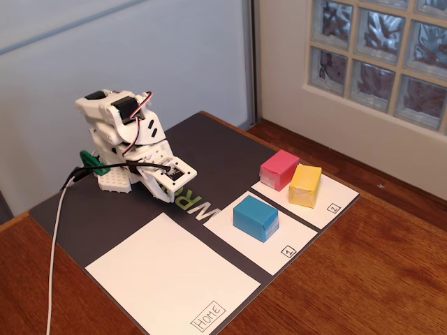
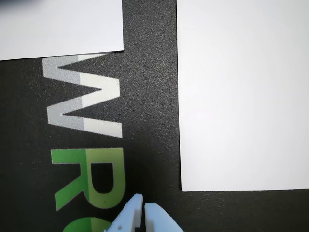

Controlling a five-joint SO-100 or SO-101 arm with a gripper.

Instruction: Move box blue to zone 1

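In the fixed view the box blue (image 1: pixel 255 218) is a bright blue block that rests on zone 1 (image 1: pixel 290 241), the white panel with a boxed "1" in its near corner. My gripper (image 1: pixel 165 193) is folded low over the dark mat, left of the box and apart from it. In the wrist view the pale blue fingertips (image 2: pixel 136 209) of the gripper (image 2: pixel 143 209) stand almost together with nothing between them, over green and white letters. The box is out of the wrist view. A corner of zone 1 (image 2: pixel 58 26) shows at the top left there.
A pink block (image 1: pixel 279 169) and a yellow block (image 1: pixel 305 185) sit on the panel marked "2" (image 1: pixel 335 199). The larger "Home" panel (image 1: pixel 171 279) lies at the front and fills the right of the wrist view (image 2: pixel 241 96). A white cable (image 1: pixel 56 244) trails off the mat's left.
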